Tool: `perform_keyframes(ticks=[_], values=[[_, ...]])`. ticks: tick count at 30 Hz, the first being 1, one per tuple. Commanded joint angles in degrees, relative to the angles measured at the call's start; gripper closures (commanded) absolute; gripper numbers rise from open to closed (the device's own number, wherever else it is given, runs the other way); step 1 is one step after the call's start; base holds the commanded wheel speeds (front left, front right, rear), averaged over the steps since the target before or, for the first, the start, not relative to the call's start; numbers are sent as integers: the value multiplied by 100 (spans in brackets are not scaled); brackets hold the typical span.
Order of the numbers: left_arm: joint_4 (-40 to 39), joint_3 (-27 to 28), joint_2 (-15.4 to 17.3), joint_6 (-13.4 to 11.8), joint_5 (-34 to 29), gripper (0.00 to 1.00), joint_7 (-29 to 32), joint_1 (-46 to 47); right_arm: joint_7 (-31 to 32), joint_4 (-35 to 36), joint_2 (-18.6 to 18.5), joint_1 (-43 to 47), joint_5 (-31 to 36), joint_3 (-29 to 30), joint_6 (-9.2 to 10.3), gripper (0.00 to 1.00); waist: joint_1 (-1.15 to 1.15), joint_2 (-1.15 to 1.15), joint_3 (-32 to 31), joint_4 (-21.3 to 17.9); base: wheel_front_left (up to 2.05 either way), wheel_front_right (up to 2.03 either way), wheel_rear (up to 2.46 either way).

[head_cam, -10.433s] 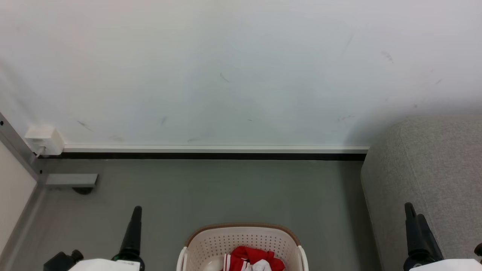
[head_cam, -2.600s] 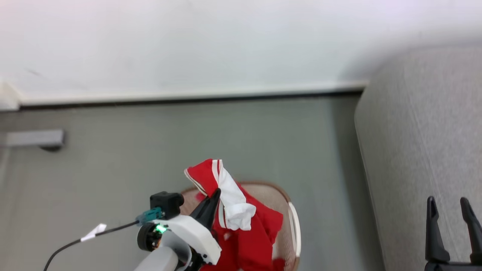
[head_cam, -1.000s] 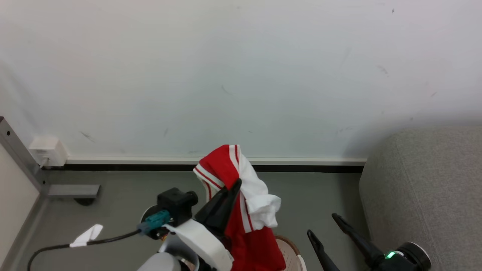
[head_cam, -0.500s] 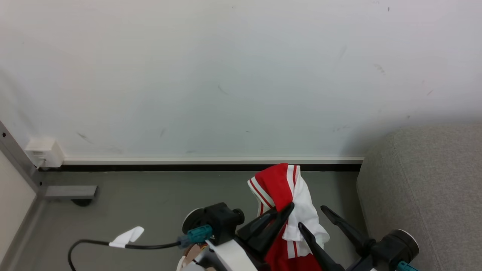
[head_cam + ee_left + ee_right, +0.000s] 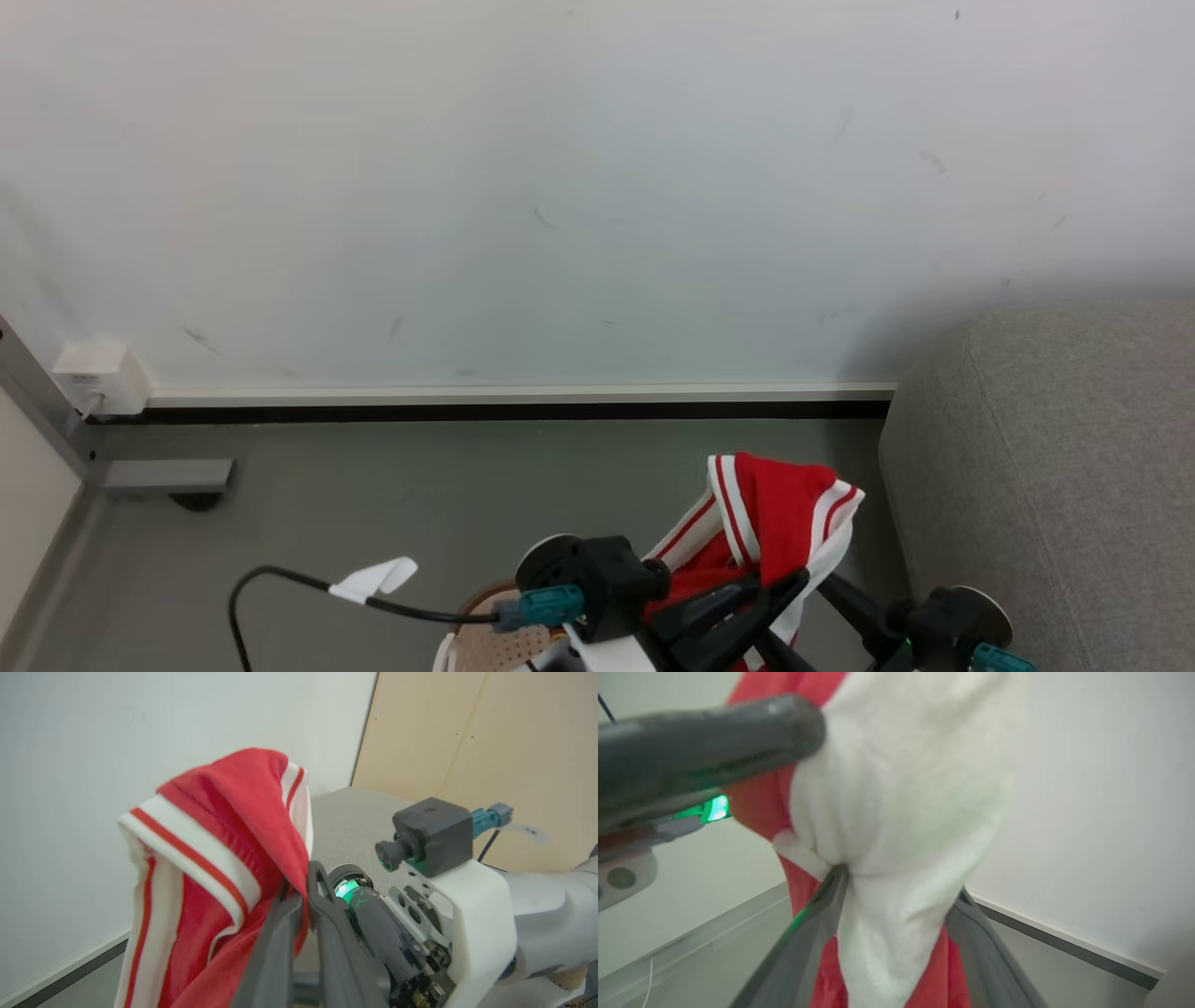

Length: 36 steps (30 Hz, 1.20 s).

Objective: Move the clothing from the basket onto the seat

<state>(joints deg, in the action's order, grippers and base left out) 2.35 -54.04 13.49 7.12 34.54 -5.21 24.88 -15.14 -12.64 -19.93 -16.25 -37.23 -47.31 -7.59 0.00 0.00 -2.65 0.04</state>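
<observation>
Shifted right since half a second earlier: my left gripper (image 5: 794, 583) and the red garment (image 5: 775, 504) both sat nearer the sofa (image 5: 1055, 467), while the skirting line barely moved, so that was the arm and not the camera. The garment's top also flopped over, with its red side uppermost.

My left jaws were clamped shut on a fold of the garment; the left wrist view showed the two fingers pressed together with red cloth pinched between them. My right gripper (image 5: 899, 886) had its jaws spread apart, straddling the white panel of the same garment. Cloth touched one finger, but I could not tell if the jaws were squeezing. Handover or two-handed support, I judged.

The garment hung in the air above the floor (image 5: 420, 485), just beside the sofa's edge but not over the cushion. The basket (image 5: 476, 644) showed as a sliver at the bottom edge of the head view, below and left of the garment.

Progress: one piece was lifted clear of the basket, and nothing lay on the sofa. What was left in the basket, I could not tell. Remaining: carry across, drop on the cushion, then return for any other pieces.
</observation>
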Motion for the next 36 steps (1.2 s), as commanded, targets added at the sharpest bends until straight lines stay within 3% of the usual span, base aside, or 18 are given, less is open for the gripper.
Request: perform_keyframes(ticks=[1,9,10,11,12,17,19,22,23,24,36], values=[[-26,-55,56,37,109,100,-59,101,3,-4,-66,-115,-63,-31,17,0,0,0,5,-7,0,0,0],[-91,-449,251,48,541,100,-165,366,2,8,-263,-324,-140,-346,17,0,0,0,17,-34,0,0,0],[-90,-484,264,48,591,100,-186,385,2,32,-262,-354,-143,-330,17,14,0,0,16,-35,0,0,0],[-82,-514,272,48,619,100,-215,412,1,58,-254,-373,-149,-309,17,71,0,0,17,-36,0,0,0],[-69,-527,285,48,653,100,-234,439,1,82,-247,-366,-204,-344,16,100,0,0,17,-34,0,0,0],[42,-558,345,40,686,100,-374,513,-1,290,-279,-356,-339,-328,17,100,0,0,24,-50,0,0,0],[94,-531,362,30,680,70,-441,503,-1,393,-298,-295,-335,-242,16,100,0,0,34,-62,0,0,0],[170,-520,394,9,648,47,-498,484,-1,499,-321,-161,-273,-24,17,100,0,0,49,-85,0,0,0],[195,-518,406,-2,633,15,-512,475,-1,528,-323,-115,-252,41,17,100,0,0,55,-94,0,0,0],[225,-512,414,-27,633,0,-518,461,-1,553,-335,-70,-243,107,16,100,0,0,61,-104,0,0,0],[686,-463,366,-219,385,0,-832,320,-1,856,-496,428,91,1205,16,100,0,0,180,-521,0,0,0]])
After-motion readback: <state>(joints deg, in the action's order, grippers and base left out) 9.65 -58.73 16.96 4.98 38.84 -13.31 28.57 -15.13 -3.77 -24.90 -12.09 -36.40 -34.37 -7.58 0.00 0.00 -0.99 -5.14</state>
